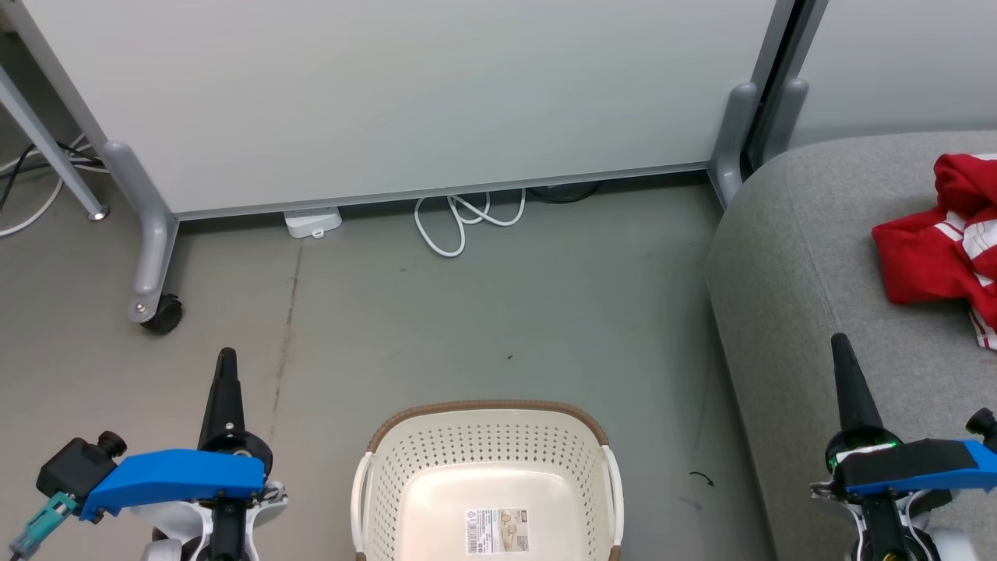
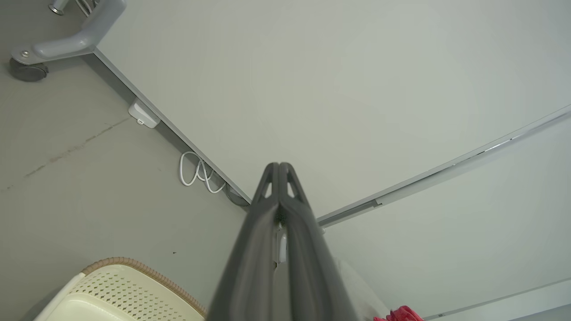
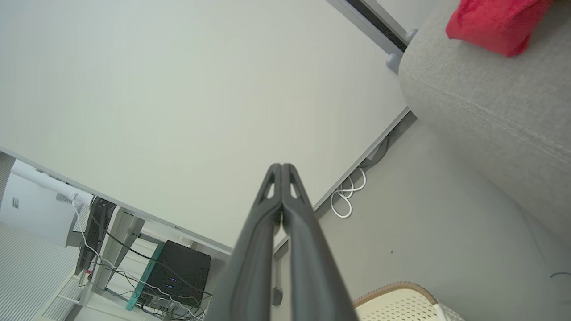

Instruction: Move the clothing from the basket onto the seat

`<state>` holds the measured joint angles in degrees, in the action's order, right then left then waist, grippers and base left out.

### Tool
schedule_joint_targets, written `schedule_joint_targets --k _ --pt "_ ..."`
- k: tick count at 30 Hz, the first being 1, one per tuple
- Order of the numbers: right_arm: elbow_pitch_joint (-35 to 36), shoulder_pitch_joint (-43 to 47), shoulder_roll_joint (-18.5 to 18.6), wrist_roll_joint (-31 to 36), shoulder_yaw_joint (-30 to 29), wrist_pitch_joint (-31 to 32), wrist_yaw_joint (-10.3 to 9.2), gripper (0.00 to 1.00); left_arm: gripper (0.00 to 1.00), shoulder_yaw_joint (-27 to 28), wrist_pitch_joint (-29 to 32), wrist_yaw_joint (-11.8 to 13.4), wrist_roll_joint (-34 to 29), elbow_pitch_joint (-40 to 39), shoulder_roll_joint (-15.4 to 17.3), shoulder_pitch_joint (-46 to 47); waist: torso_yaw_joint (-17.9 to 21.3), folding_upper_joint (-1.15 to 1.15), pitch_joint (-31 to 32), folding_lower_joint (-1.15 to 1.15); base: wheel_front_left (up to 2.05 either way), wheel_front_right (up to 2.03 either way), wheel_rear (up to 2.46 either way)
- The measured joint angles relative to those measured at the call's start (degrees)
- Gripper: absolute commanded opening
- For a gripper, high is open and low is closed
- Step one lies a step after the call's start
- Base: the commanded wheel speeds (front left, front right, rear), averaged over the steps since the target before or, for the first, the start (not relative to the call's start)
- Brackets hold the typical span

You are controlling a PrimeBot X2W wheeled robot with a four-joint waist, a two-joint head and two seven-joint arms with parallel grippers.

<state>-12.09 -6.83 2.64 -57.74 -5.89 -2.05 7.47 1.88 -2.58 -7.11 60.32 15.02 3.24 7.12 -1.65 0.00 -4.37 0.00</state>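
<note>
The cream basket (image 1: 374, 467) with its brown rim stands on the floor at the bottom centre; inside I see only a label on its bare bottom. Red clothing (image 1: 938, 245) with white stripes lies crumpled on the grey seat (image 1: 787, 257) at the right edge. My left gripper (image 1: 226, 358) is shut and holds nothing, left of the basket. Over the seat's front part my right gripper (image 1: 840, 343) is shut and holds nothing, short of the clothing. The left wrist view catches the basket (image 2: 120, 285) and my left gripper (image 2: 279, 167). The right wrist view has my right gripper (image 3: 282, 168), the clothing (image 3: 495, 20) and the seat (image 3: 482, 98).
A pale partition panel (image 1: 405, 93) on grey feet with a castor (image 1: 162, 313) closes off the far side. White cable loops (image 1: 459, 222) and a white adapter (image 1: 313, 222) lie at its base. Grey floor stretches between the panel and the basket.
</note>
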Motion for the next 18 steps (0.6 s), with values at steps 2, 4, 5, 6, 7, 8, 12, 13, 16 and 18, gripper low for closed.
schedule_joint_targets --k 2,4,5,6,7,8,12,13,16,18 --pt "-0.1 0.0 0.0 -1.4 0.0 0.3 0.0 0.0 0.0 0.2 0.3 0.0 1.3 0.0 0.0 0.0 0.0 0.0 0.1 0.0 0.0 0.0 0.0" --pt "-0.2 0.0 0.0 -2.6 0.0 0.6 0.0 0.0 0.0 0.3 0.6 0.0 2.5 -0.1 0.0 0.0 0.1 0.0 0.2 0.0 0.0 0.0 0.0" --pt "-0.2 0.0 0.0 -3.2 0.0 0.8 0.0 0.0 0.0 0.4 0.7 0.0 3.0 -0.1 0.0 -0.1 0.1 0.0 0.3 0.0 0.0 0.0 0.0" --pt "-0.2 0.0 0.0 -3.9 -0.1 0.8 0.0 0.0 0.0 0.5 1.0 0.0 3.6 -0.1 0.0 -0.1 0.1 0.0 0.4 0.0 0.0 0.0 0.0" --pt "-0.3 0.0 0.0 -4.6 -0.1 1.1 0.0 0.0 0.0 0.6 1.1 0.0 4.3 -0.1 0.0 -0.1 0.2 0.0 0.4 0.0 0.0 0.0 0.0" --pt "-0.3 0.0 0.0 -5.2 -0.1 1.3 0.0 0.0 0.0 0.7 1.3 0.0 4.9 -0.1 0.0 -0.1 0.2 0.0 0.5 0.0 0.0 0.0 0.0" --pt "-0.5 0.0 0.0 -7.5 -0.1 1.9 0.0 0.0 0.0 0.9 1.9 0.0 7.1 -0.2 0.0 -0.1 0.3 0.0 0.7 0.0 0.0 0.0 0.0" --pt "-0.5 0.0 0.0 -8.2 -0.1 2.0 0.0 0.0 0.0 1.0 2.0 0.0 7.7 -0.2 0.0 -0.1 0.3 0.0 0.8 0.0 0.0 0.0 0.0" --pt "-0.6 0.0 0.0 -9.8 -0.1 2.5 0.0 0.0 0.0 1.1 2.5 0.0 9.3 -0.3 0.0 -0.1 0.4 0.0 1.0 0.0 0.0 0.0 0.0" --pt "-0.6 0.0 0.0 -11.0 -0.2 2.6 0.0 0.0 0.0 1.2 2.6 0.0 10.4 -0.3 0.0 -0.2 0.4 0.0 1.1 0.0 0.0 0.0 0.0"
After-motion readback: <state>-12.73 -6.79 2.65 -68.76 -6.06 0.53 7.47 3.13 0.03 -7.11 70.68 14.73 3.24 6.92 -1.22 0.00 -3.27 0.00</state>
